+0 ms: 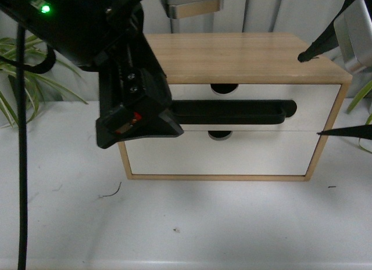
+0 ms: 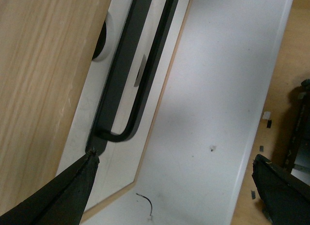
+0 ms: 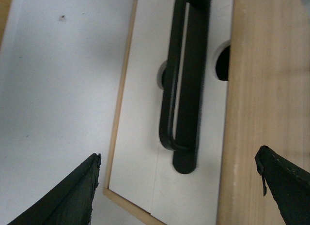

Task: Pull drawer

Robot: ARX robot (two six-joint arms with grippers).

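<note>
At far left, striped leaves of a plant [image 1: 9,61] beyond the white counter [image 1: 203,223]. Next, filling the upper left of the front view, the black left arm [image 1: 116,61], with a green light [image 1: 45,9] lit and a cable [image 1: 22,165] hanging straight down. Hides the left end of a wood cabinet [image 1: 244,55] standing on the counter. In the left wrist view, the left gripper [image 2: 173,159] with jaws spread wide: one fingertip [image 2: 85,169] right at the white front beside the bend at the handle's end, contact impossible to tell; the other well apart, off the cabinet. In the cabinet's upper bay, the drawer [image 1: 314,101], its white front flush with the cabinet's edge and with the plain lower front [image 1: 221,157], so shut. In its top edge, a semicircular notch [image 1: 224,88]. Across it, the long black handle [image 1: 232,110], left end lost behind the arm. At the cabinet's right end, the right gripper [image 1: 308,95], jaws spread too: one fingertip [image 1: 311,51] over the wood top, the other [image 1: 354,131] beside the right wall near the seam between the fronts, neither seen touching. Nothing held in either pair of jaws. Far right, a second plant [image 1: 361,96].
</note>
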